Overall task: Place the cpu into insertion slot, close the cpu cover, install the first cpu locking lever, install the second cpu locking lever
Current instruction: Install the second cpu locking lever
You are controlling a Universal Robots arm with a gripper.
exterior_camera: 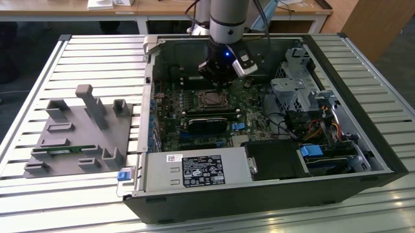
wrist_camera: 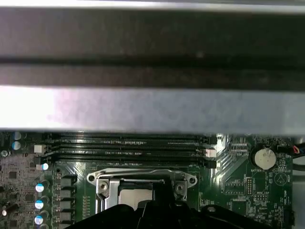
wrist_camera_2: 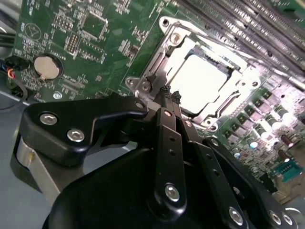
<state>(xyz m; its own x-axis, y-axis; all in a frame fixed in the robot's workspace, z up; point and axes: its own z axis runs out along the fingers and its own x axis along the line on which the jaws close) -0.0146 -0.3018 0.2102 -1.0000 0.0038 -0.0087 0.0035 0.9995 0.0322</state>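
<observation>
Above the cpu cover [wrist_camera_2: 202, 81] hovers gripper [wrist_camera_2: 170, 94].

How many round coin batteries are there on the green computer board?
1. The silver coin battery sits in a round holder on the green board, off to one side of the chip socket, in both wrist views. Parts of the board are hidden, so another could exist.

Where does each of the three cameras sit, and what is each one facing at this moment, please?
Exterior view: off the arm, above the open computer case, looking down; the arm and gripper show.
Second wrist view: on the arm, looking along the shut gripper at the cpu under the cpu cover.
First wrist view: on the arm, facing the green board; the gripper's dark body shows.
Both wrist views share the cpu cover and coin battery.
</observation>
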